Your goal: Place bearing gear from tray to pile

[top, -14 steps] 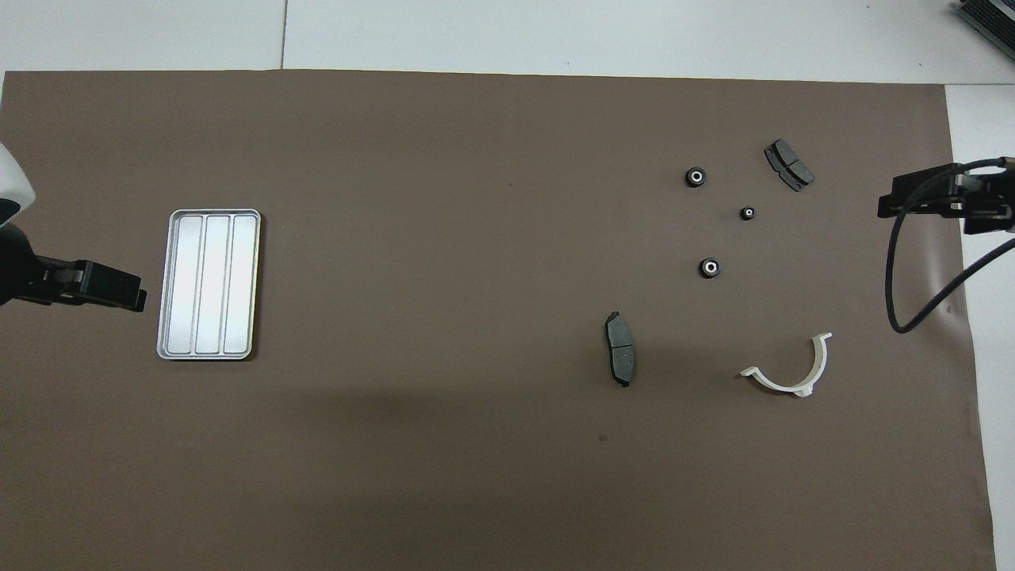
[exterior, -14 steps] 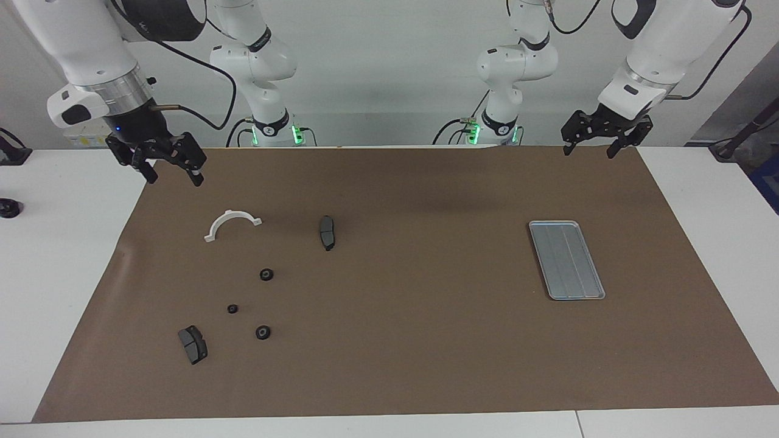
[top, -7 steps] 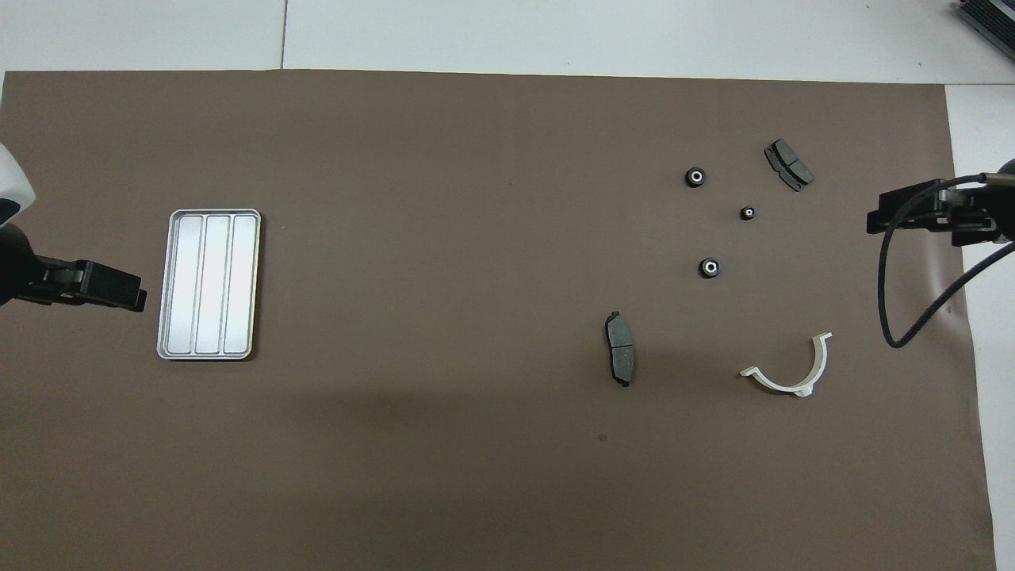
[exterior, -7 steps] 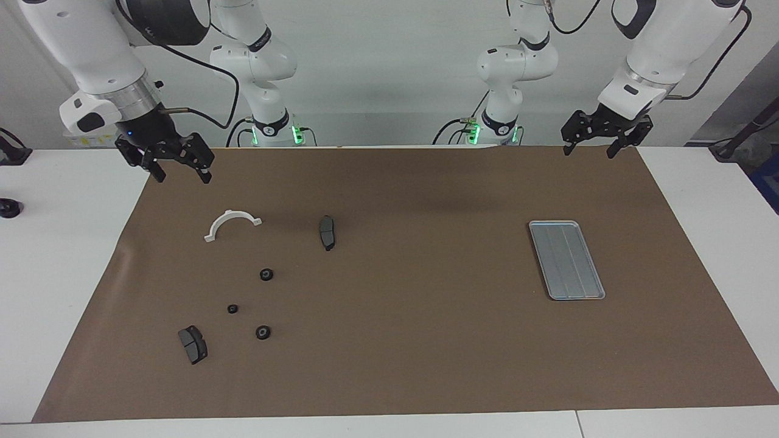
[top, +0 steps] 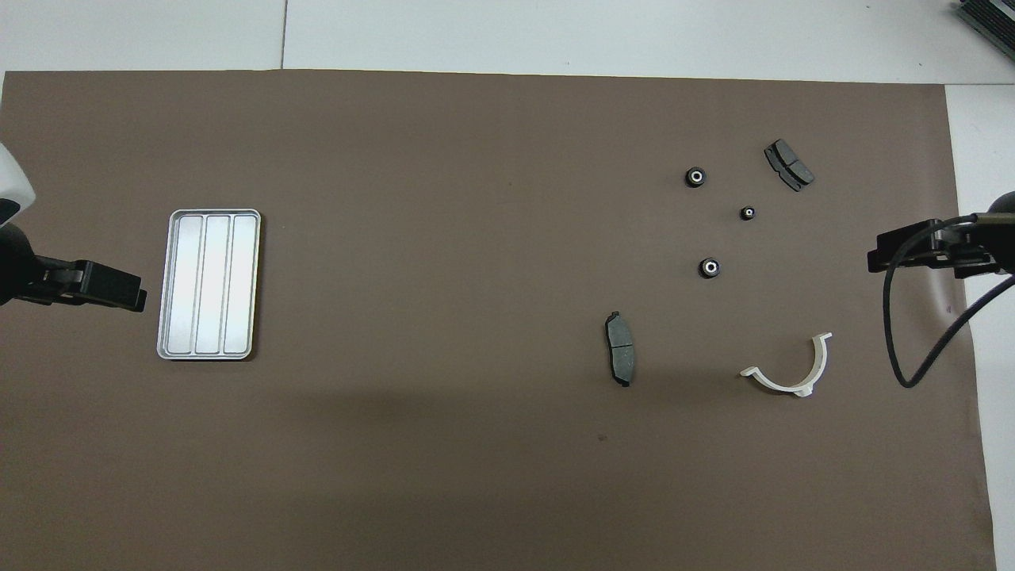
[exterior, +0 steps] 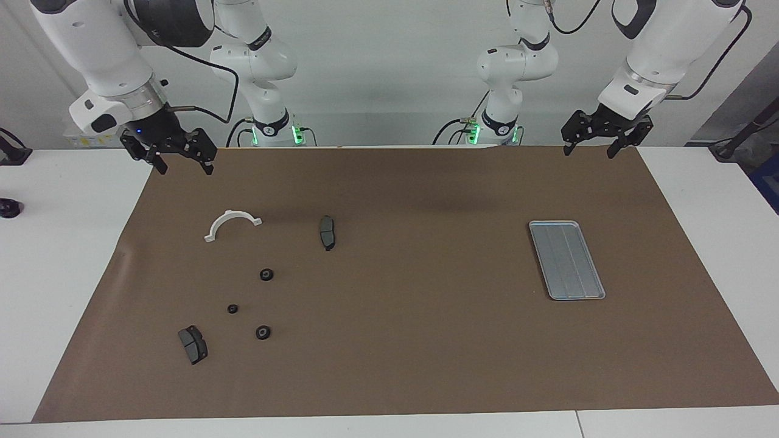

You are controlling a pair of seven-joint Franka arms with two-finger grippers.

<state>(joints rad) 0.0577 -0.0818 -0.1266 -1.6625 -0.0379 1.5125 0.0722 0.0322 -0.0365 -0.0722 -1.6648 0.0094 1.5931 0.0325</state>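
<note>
The silver ribbed tray (exterior: 566, 260) (top: 208, 284) lies toward the left arm's end of the mat, and nothing lies in it. Three small black bearing gears (exterior: 266, 274) (exterior: 232, 308) (exterior: 263, 333) (top: 710, 268) rest on the mat in the pile toward the right arm's end, among a white half-ring bracket (exterior: 233, 214) (top: 781, 384) and two dark brake pads (exterior: 327, 232) (exterior: 193, 344). My right gripper (exterior: 184, 167) (top: 876, 260) hangs open and holds nothing, over the mat's corner beside the bracket. My left gripper (exterior: 589, 149) (top: 136, 299) waits open above the mat's edge near the tray.
A brown mat (exterior: 414, 340) covers most of the white table (exterior: 55, 274). The two robot bases (exterior: 271, 125) (exterior: 502, 125) stand at the mat's edge nearest the robots. A black cable (top: 896, 333) loops from the right wrist.
My right gripper has come down slightly and drawn back toward the robots. The left arm, the tray and all the parts have stayed where they were.
</note>
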